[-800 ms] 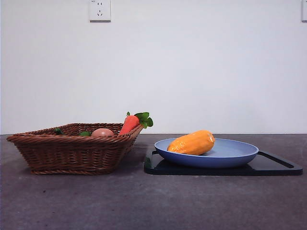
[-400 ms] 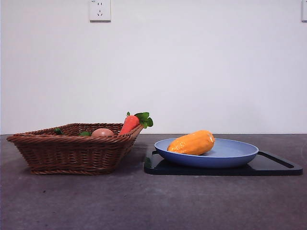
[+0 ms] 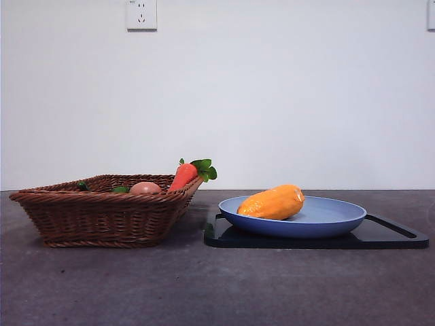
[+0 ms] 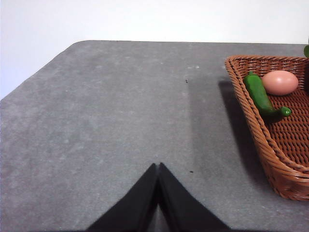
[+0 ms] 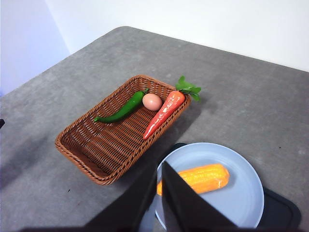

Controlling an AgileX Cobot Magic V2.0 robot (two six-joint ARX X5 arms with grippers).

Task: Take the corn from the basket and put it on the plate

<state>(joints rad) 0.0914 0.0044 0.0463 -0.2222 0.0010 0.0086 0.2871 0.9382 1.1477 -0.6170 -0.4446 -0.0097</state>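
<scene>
The yellow-orange corn (image 3: 273,202) (image 5: 205,177) lies on its side in the light-blue plate (image 3: 326,219) (image 5: 241,193), nearer the basket side. The brown wicker basket (image 3: 102,214) (image 5: 96,145) (image 4: 270,145) stands left of the plate. My right gripper (image 5: 159,169) hangs high, short of the plate on the near side, jaws shut and holding nothing. My left gripper (image 4: 158,166) is shut over bare table, well clear of the basket's end. Neither gripper shows in the front view.
The basket holds a red-orange carrot (image 5: 163,113) (image 3: 185,175) leaning on its rim, a green pepper (image 5: 123,110) (image 4: 258,94) and a pinkish egg (image 5: 152,101) (image 4: 280,82) (image 3: 145,188). A flat black tray (image 3: 387,234) (image 5: 282,212) sits under the plate. Grey table (image 4: 96,121) stretches left of the basket.
</scene>
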